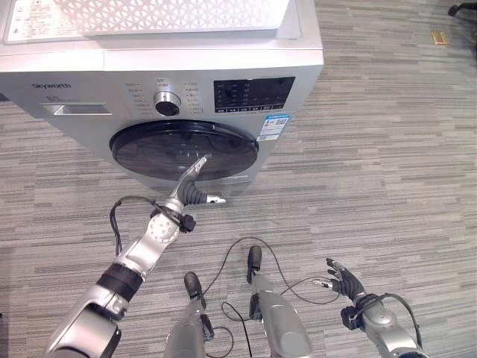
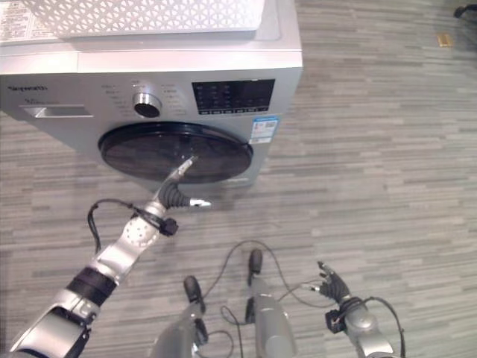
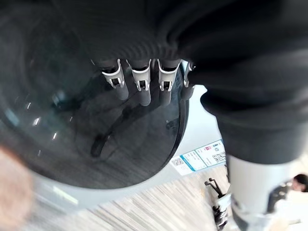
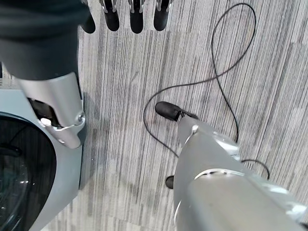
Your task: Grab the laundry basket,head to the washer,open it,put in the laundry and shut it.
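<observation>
1. Washer point(image 1: 298, 82) stands on the striped floor point(image 1: 387, 164), front facing the robot. Round dark glass door point(image 1: 182, 149) looks closed, flush w/ the front panel.
2. White lattice basket point(image 1: 171, 13) sits on top of the washer, toward the back. Laundry inside can't be made out from here.
3. Left hand point(image 1: 195, 186) is up at the door's lower edge, fingers straight and relaxed, holding nothing. Wrist view shows the fingertips point(image 3: 144, 94) right over the glass; contact or a small gap, can't tell.
4. Right hand point(image 1: 346, 283) hangs low over the floor, well apart from the washer, fingers loosely spread, nothing in it.
5. Step in hand, prob.: opening the door. Basket already delivered, so roughly the middle of the task.
6. Handling, door: stiff, hinged, smooth glossy glass. Flat fingers would likely slip on it, so pressing the glass is no use. Best hold is prob. the rim, opposite the hinge. No handle recess visible, so which side can't be told. Expect a latch that resists, then gives suddenly.
7. Handling, basket: rigid plastic, light, open lattice gives finger holds; take by the rim w/ both hands. It sits high, so it could tip when pulled forward.
8. Laundry: presumably soft and limp, may snag on the lattice.
</observation>
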Available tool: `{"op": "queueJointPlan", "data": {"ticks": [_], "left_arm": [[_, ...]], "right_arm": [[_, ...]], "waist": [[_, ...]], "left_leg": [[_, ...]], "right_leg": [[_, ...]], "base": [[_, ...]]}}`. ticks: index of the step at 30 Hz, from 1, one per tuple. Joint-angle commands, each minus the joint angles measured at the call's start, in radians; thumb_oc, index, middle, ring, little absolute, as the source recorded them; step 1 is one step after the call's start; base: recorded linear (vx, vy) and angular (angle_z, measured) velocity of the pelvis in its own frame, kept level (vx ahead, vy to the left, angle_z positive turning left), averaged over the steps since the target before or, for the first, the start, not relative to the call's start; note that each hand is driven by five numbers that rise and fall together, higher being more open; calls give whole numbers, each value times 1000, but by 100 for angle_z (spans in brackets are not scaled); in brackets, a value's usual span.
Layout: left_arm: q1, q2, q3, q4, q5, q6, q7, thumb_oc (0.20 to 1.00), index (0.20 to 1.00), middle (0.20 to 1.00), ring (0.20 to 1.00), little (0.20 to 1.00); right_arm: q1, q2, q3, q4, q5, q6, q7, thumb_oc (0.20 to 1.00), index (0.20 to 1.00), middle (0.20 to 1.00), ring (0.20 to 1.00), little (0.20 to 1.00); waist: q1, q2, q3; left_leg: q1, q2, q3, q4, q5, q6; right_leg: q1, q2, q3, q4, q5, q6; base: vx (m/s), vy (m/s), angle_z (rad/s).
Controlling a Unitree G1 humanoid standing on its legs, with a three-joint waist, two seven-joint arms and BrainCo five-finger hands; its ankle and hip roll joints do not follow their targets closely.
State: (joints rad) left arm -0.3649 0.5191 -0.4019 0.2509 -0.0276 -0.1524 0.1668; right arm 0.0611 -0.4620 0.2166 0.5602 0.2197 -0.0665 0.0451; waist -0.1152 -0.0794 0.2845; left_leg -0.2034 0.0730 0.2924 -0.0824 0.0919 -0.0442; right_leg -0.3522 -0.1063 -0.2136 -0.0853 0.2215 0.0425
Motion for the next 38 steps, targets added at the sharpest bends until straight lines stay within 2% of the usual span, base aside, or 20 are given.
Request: {"op": "queueJointPlan", "data": {"ticks": [1, 3, 5, 6, 8, 11, 12, 15, 16, 18, 19, 22, 25, 28, 31, 38], "left_arm": [[92, -22, 69, 5, -222, -142, -54, 1000, 1000, 1000, 1000, 1000], [176, -44, 116, 11, -328, -163, -86, 1000, 1000, 1000, 1000, 1000], [245, -45, 144, 31, -376, -176, -124, 1000, 1000, 1000, 1000, 1000], [315, -60, 190, 71, -445, -182, -161, 1000, 1000, 1000, 1000, 1000], [387, -86, 236, 120, -496, -181, -184, 1000, 1000, 1000, 1000, 1000], [442, -90, 260, 168, -482, -188, -193, 1000, 1000, 1000, 1000, 1000], [486, -118, 308, 219, -489, -197, -178, 1000, 1000, 1000, 1000, 1000], [499, -155, 366, 382, -460, -218, -147, 1000, 1000, 1000, 1000, 1000], [498, -155, 366, 383, -460, -218, -147, 1000, 1000, 1000, 1000, 1000], [504, -183, 426, 545, -466, -207, -128, 1000, 1000, 1000, 1000, 1000], [503, -183, 426, 546, -466, -208, -128, 1000, 1000, 1000, 1000, 1000], [486, -218, 463, 716, -452, -196, -95, 1000, 1000, 1000, 1000, 1000], [468, -241, 472, 868, -404, -181, -63, 1000, 1000, 1000, 1000, 1000], [458, -262, 465, 983, -348, -143, -58, 1000, 1000, 1000, 1000, 1000], [451, -281, 444, 989, -332, -132, -54, 1000, 1000, 1000, 1000, 1000], [441, -298, 385, 968, -316, -125, -64, 1000, 1000, 1000, 1000, 1000]], "right_arm": [[23, 18, -43, 33, 18, -53, -10, 1000, 1000, 1000, 1000, 1000], [32, 35, -49, 69, 21, -60, -12, 1000, 1000, 1000, 1000, 1000], [36, 51, -59, 100, 27, -68, -10, 1000, 1000, 1000, 1000, 1000], [50, 63, -69, 118, 25, -73, -7, 1000, 1000, 1000, 1000, 1000], [58, 77, -74, 151, 24, -77, -5, 1000, 1000, 1000, 1000, 1000], [65, 87, -86, 178, 15, -78, -7, 1000, 1000, 1000, 1000, 1000], [67, 106, -97, 213, 24, -84, -14, 1000, 1000, 1000, 1000, 1000], [60, 142, -113, 301, 36, -92, -33, 1000, 1000, 1000, 1000, 1000], [60, 142, -113, 301, 36, -92, -33, 1000, 1000, 1000, 1000, 1000], [60, 168, -120, 361, 48, -92, -42, 1000, 1000, 1000, 1000, 1000], [60, 168, -120, 361, 48, -92, -42, 1000, 1000, 1000, 1000, 1000], [44, 194, -130, 447, 63, -90, -60, 1000, 1000, 1000, 1000, 1000], [36, 214, -135, 525, 74, -87, -76, 1000, 1000, 1000, 1000, 1000], [27, 236, -96, 626, -2, -60, -91, 1000, 1000, 1000, 1000, 1000], [15, 241, -40, 692, -109, -31, -109, 1000, 1000, 1000, 1000, 1000], [-3, 257, 13, 743, -187, -6, -114, 1000, 1000, 1000, 1000, 1000]], "waist": [[25, 19, -51], [29, 23, -67], [37, 28, -80], [47, 34, -93], [61, 42, -105], [74, 50, -118], [91, 56, -128], [115, 59, -155], [115, 59, -154], [132, 67, -181], [132, 67, -180], [146, 69, -206], [154, 65, -227], [165, 55, -251], [180, 50, -261], [194, 48, -270]], "left_leg": [[-43, 13, -88, 36, -71, 11], [-20, 12, -90, 30, -73, 10], [5, 12, -92, 30, -76, 10], [31, 12, -94, 28, -78, 9], [58, 13, -102, 26, -79, 8], [84, 13, -110, 25, -78, 7], [102, 13, -122, 23, -75, 7], [116, 11, -127, 20, -56, 10], [117, 11, -127, 20, -56, 10], [142, 8, -141, 8, -49, 7], [142, 8, -141, 8, -49, 7], [165, 5, -156, 0, -47, 3], [185, 2, -174, -5, -49, 0], [195, 1, -199, -5, -53, -4], [196, -1, -217, -5, -55, -5], [197, -4, -246, -5, -53, -5]], "right_leg": [[110, -89, -4, 82, -176, 118], [132, -86, -6, 80, -180, 116], [157, -86, -6, 80, -186, 115], [185, -86, -11, 76, -193, 115], [218, -87, -19, 70, -198, 115], [248, -87, -27, 68, -205, 114], [272, -88, -40, 66, -211, 112], [297, -90, -62, 56, -201, 107], [298, -90, -62, 56, -201, 107], [328, -89, -80, 53, -206, 106], [329, -89, -80, 53, -206, 106], [362, -88, -101, 51, -215, 103], [398, -86, -122, 43, -224, 103], [426, -82, -147, 36, -233, 101], [444, -80, -165, 32, -237, 98], [462, -75, -185, 27, -240, 94]], "base": [[50, -34, -8], [59, -53, 1], [78, -64, 11], [93, -86, 12], [59, -78, 5], [44, -85, 10], [-50, -101, 20], [-31, -94, 13], [4, -65, 10], [7, -78, 18], [11, -63, 14], [29, -46, 12], [31, -60, 22], [9, -72, 23], [-11, -43, 25], [-1, -25, 14]]}}
